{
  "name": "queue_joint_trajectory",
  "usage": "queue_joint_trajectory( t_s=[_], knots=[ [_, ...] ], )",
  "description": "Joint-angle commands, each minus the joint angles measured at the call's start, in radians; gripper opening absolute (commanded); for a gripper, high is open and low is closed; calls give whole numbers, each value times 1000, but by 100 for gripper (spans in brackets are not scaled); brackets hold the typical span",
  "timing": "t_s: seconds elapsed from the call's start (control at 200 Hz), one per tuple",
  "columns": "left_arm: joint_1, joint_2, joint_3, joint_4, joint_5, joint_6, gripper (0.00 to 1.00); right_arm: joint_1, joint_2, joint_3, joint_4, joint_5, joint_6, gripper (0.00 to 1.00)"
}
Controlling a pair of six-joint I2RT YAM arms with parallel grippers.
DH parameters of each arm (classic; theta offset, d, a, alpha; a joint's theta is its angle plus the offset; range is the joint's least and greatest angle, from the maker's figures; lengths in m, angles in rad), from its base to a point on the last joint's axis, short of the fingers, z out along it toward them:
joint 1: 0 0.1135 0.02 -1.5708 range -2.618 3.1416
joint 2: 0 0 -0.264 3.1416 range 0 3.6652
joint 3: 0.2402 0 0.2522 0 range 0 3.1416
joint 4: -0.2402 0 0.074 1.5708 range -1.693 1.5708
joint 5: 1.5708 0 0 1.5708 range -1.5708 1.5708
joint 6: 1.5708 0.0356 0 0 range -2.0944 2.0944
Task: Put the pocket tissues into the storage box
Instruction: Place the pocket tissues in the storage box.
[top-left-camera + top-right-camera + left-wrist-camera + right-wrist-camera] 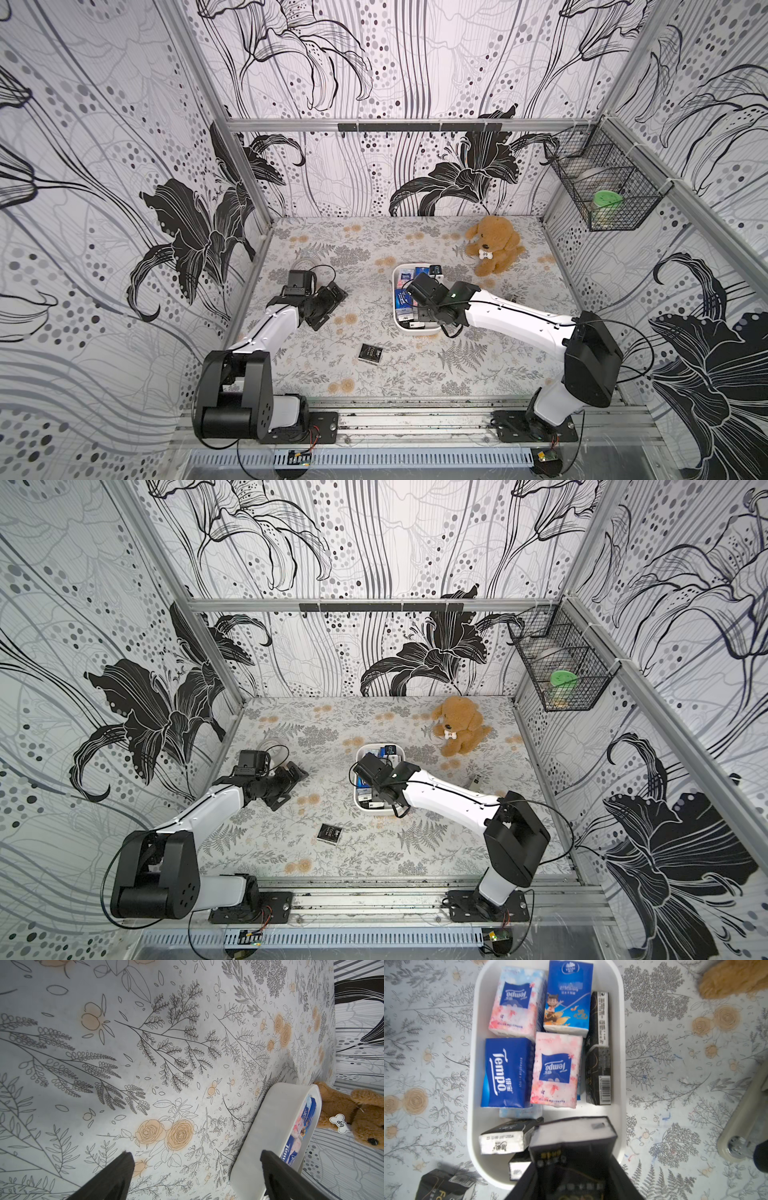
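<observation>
The white storage box stands mid-table and holds several pocket tissues: a dark blue packet, pink-white ones and black ones. Over the box's near end, my right gripper is shut on a black packet, which fills the gap between its fingers. In both top views the wrist hides these jaws. One more black packet lies on the table in front of the box. Left of the box, my left gripper hangs wide open with nothing in it.
A brown plush dog sits behind the box to the right. A black wire basket hangs on the right wall. A tape roll lies behind the left wrist. A small stick-like object lies right of the box.
</observation>
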Motion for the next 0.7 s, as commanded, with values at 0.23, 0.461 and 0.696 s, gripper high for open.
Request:
queue_joint_trajectory(
  t_s=[0.23,0.461,0.696],
  knots=[
    [4,-11,-8,35,5,3,100,-22,91,21,78,13,-35,48],
    [4,-8,-16,45,9,-4,99,-22,138,51,109,-21,-49,52],
    [4,-2,-12,42,13,3,99,-23,86,53,122,-28,-106,77]
  ],
)
